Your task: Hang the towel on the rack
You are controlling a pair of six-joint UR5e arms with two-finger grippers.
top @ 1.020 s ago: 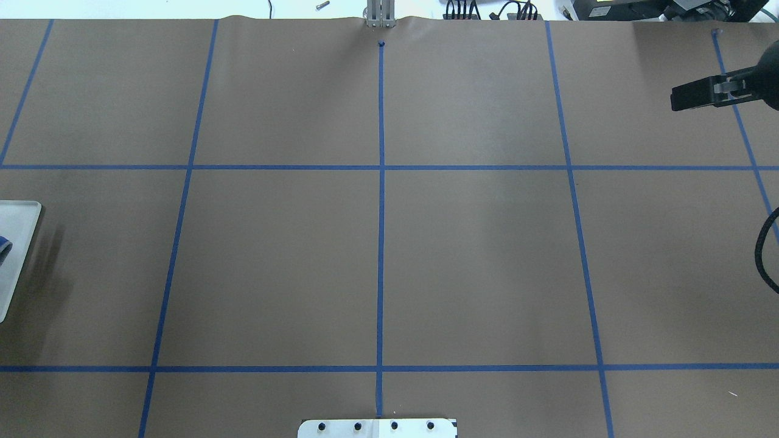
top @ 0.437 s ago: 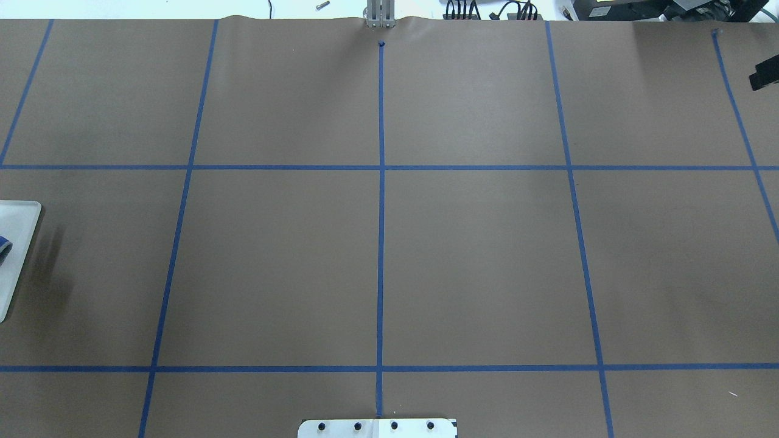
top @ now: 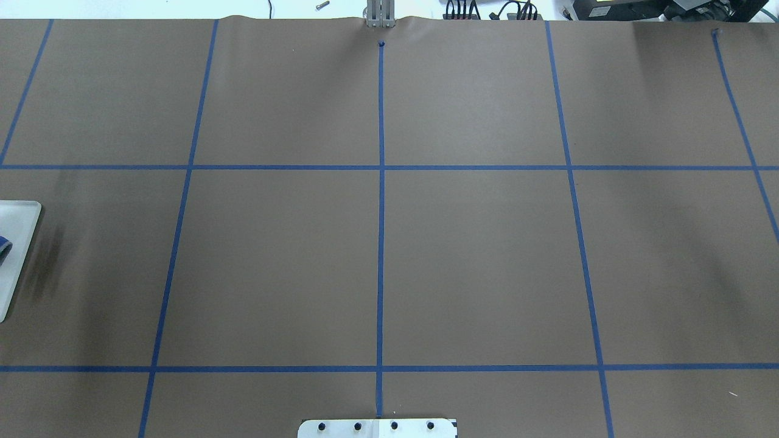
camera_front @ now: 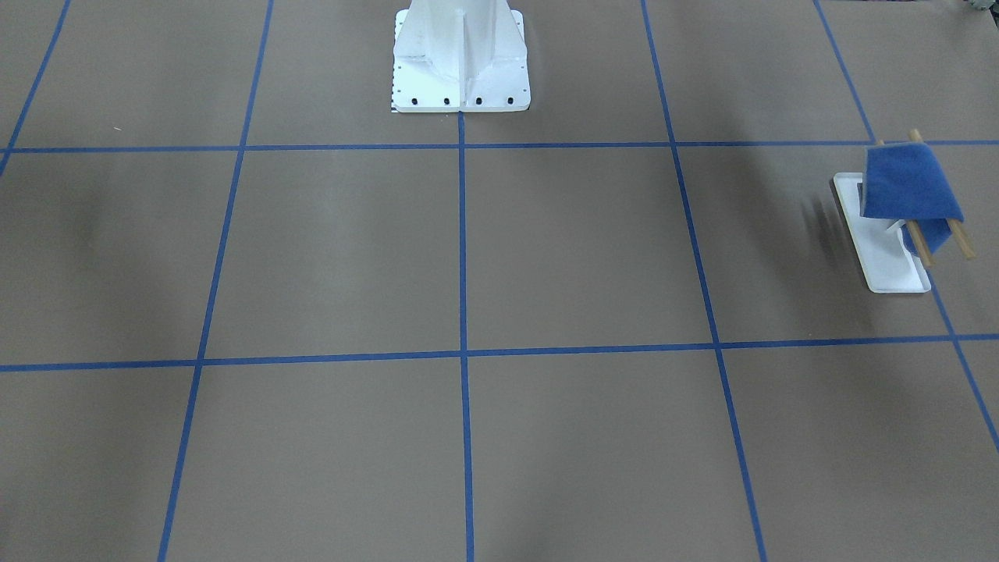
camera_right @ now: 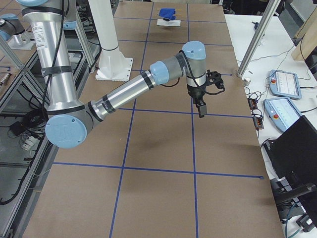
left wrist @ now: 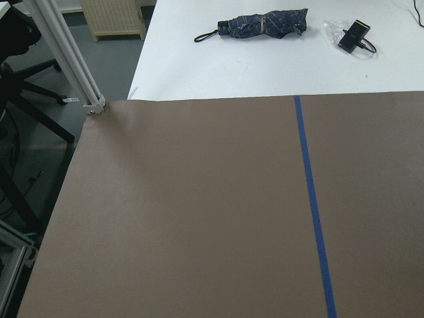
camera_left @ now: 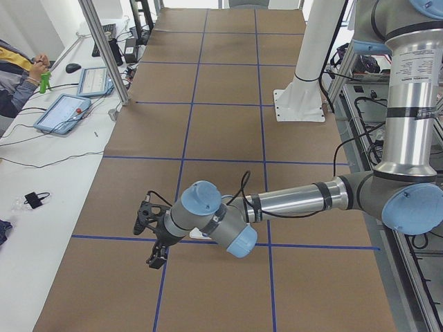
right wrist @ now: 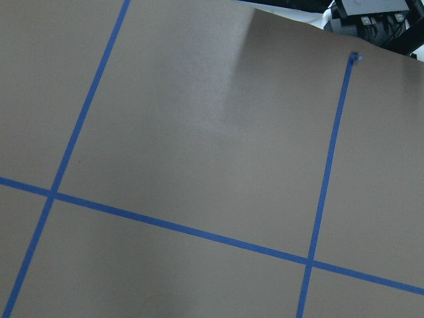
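The royal-blue towel (camera_front: 905,187) hangs draped over the two wooden dowel bars (camera_front: 961,240) of the rack, whose white tray base (camera_front: 886,265) stands at the table's edge on my left side. The overhead view shows only the base's corner (top: 17,237) and a sliver of towel (top: 3,246). The exterior right view shows towel and rack far off (camera_right: 167,14). My left gripper (camera_left: 154,249) shows only in the exterior left view, above the table. My right gripper (camera_right: 201,109) shows only in the exterior right view, pointing down. Both are wide open.
The large white bolted pedestal (camera_front: 460,55) stands at the robot's side of the table. Brown paper with blue tape grid lines (top: 381,243) covers the table. Tablets (camera_left: 66,111) and a folded umbrella (left wrist: 265,23) lie on the white side tables. An operator sits at far left (camera_left: 14,76).
In the overhead view my right gripper has drawn off to the right and left the frame. The rack and towel have not moved.
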